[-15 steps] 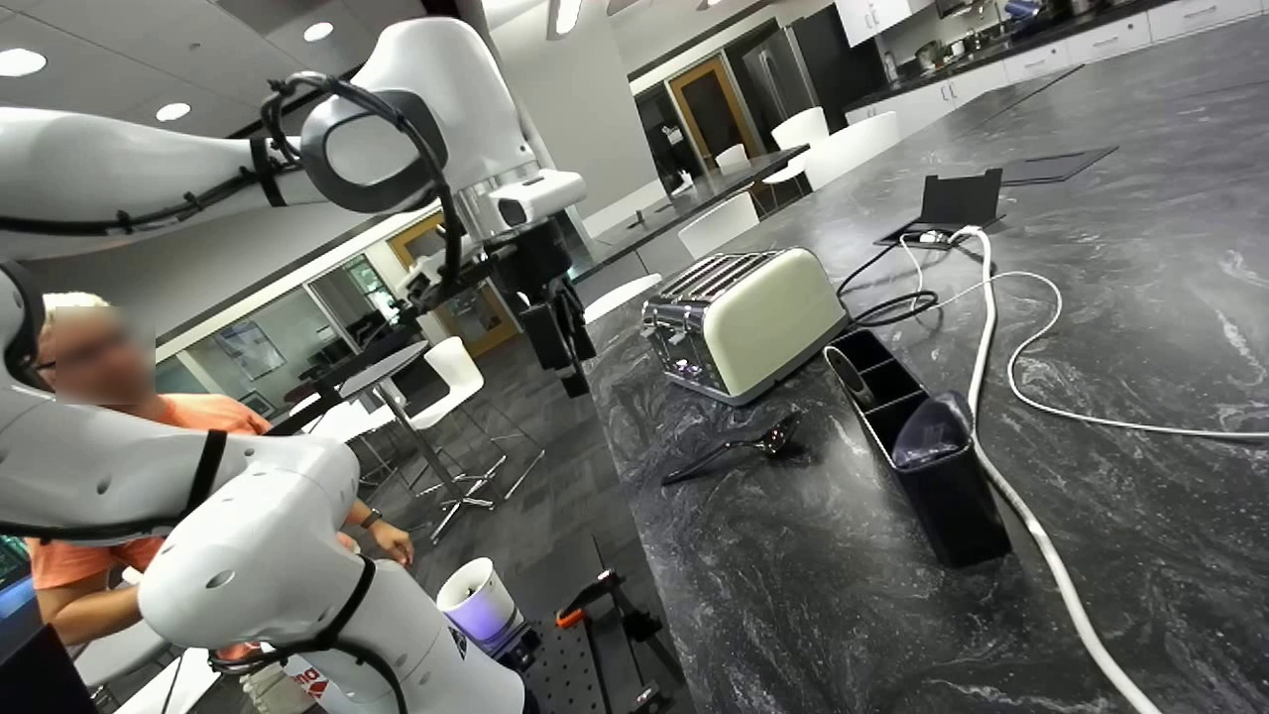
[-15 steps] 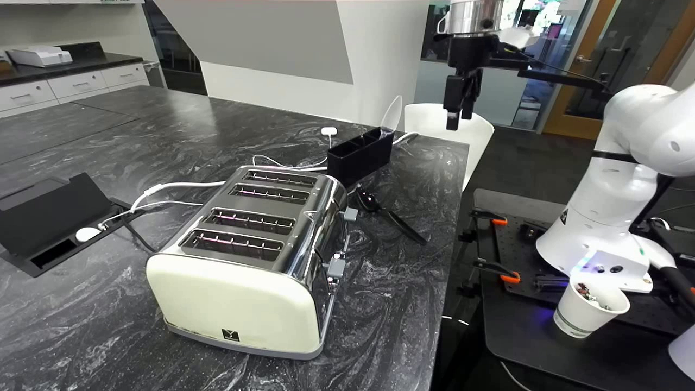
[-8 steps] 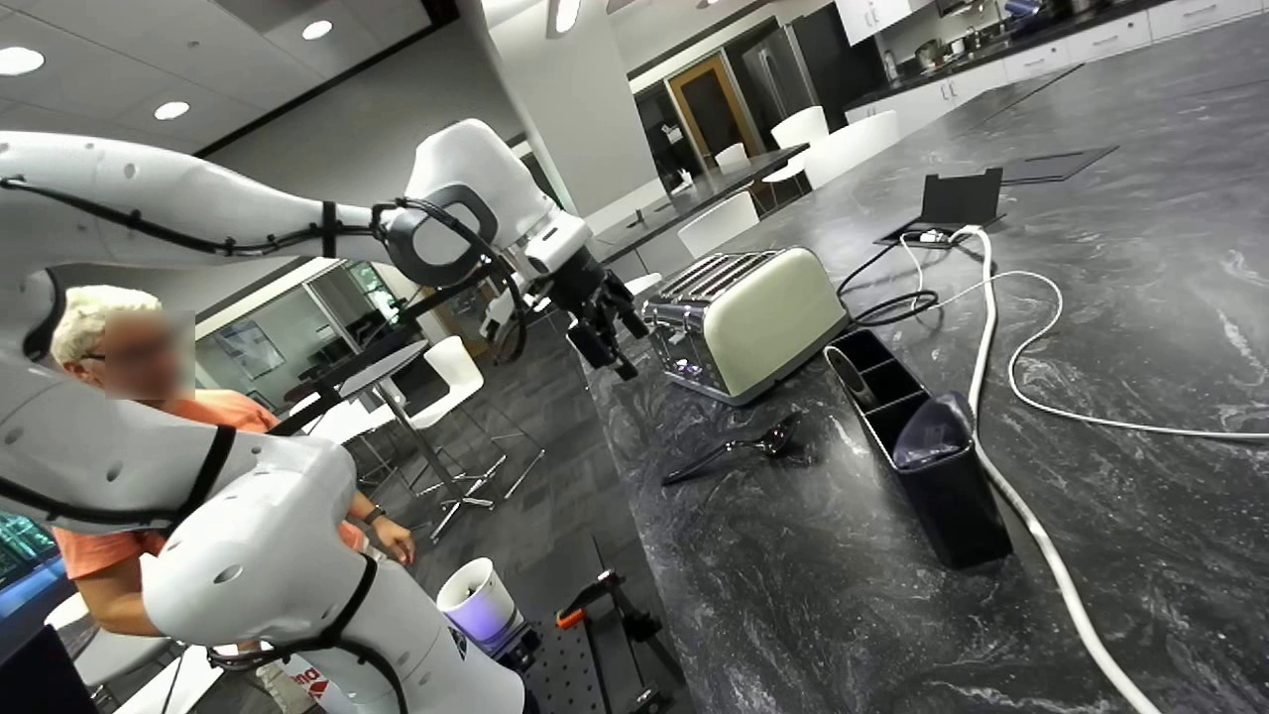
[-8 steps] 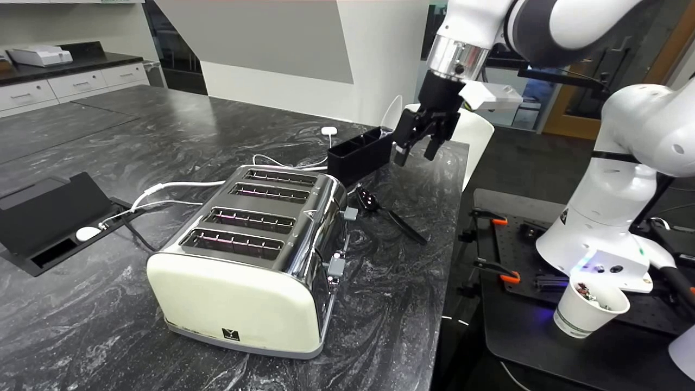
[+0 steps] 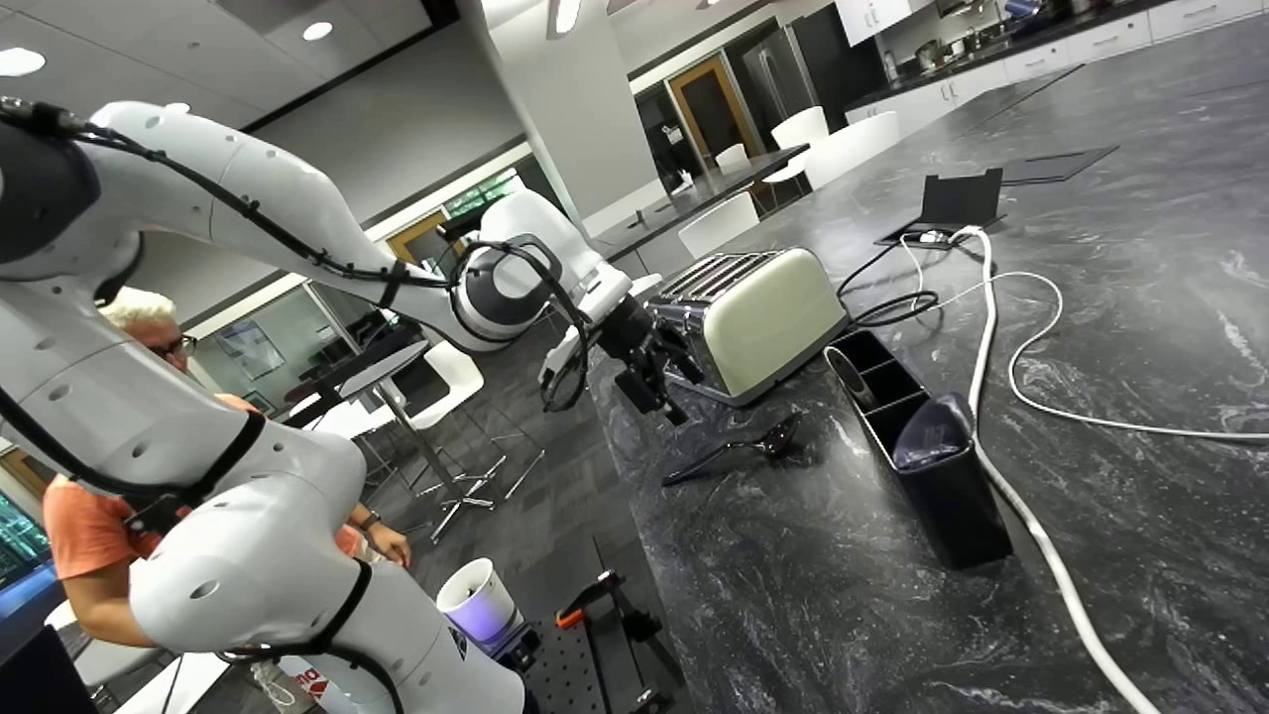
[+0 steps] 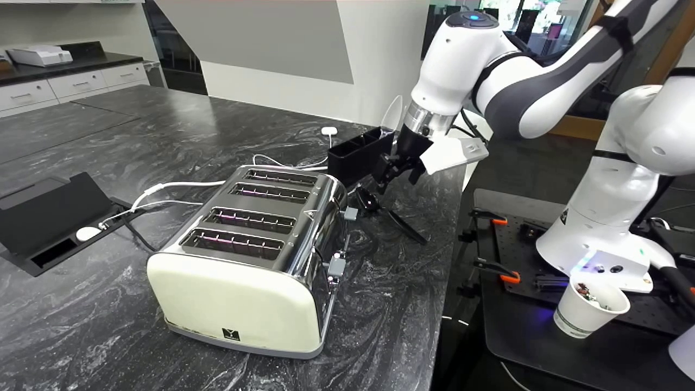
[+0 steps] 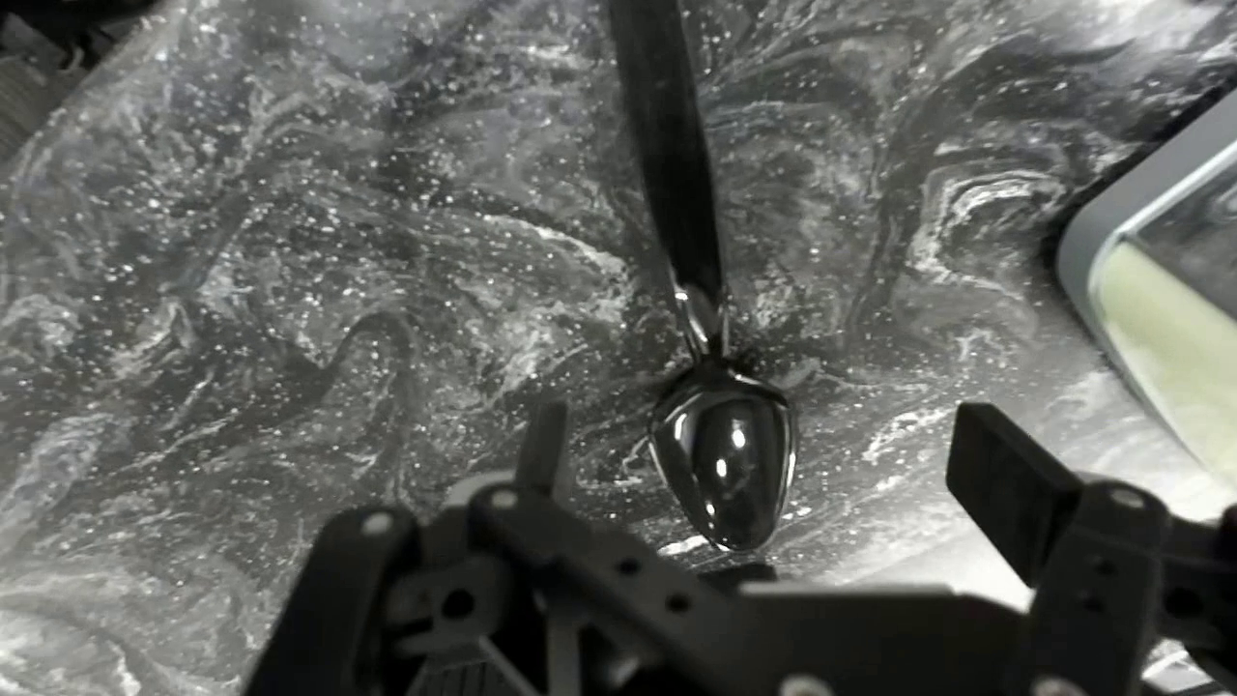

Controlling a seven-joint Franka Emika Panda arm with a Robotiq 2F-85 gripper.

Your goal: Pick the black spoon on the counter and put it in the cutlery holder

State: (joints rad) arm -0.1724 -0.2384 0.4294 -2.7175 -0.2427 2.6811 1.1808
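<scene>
The black spoon [image 5: 769, 442] lies on the dark veined counter [image 5: 793, 585] between the toaster and the cutlery holder. It shows in both exterior views [image 6: 369, 201]. The cutlery holder, a long black box with compartments [image 5: 957, 511], also shows in an exterior view [image 6: 355, 165]; a clear utensil stands in its end. My gripper [image 6: 398, 183] is open and empty above the spoon's bowl end, tilted. In the wrist view my gripper [image 7: 760, 425] has its fingers wide apart, with the spoon's bowl [image 7: 725, 464] between them in the picture. The handle runs away toward the top edge.
A cream and chrome toaster [image 6: 228, 304] stands close beside the spoon and shows at the wrist view's right edge [image 7: 1174, 329]. A white cable [image 5: 1041, 555] runs past the holder. A black outlet box [image 6: 59, 228] lies open. A person [image 5: 89, 535] is behind the arm.
My gripper has come down and inward from beyond the counter's edge to above the spoon, tilting on the way. The spoon, holder and toaster have not moved.
</scene>
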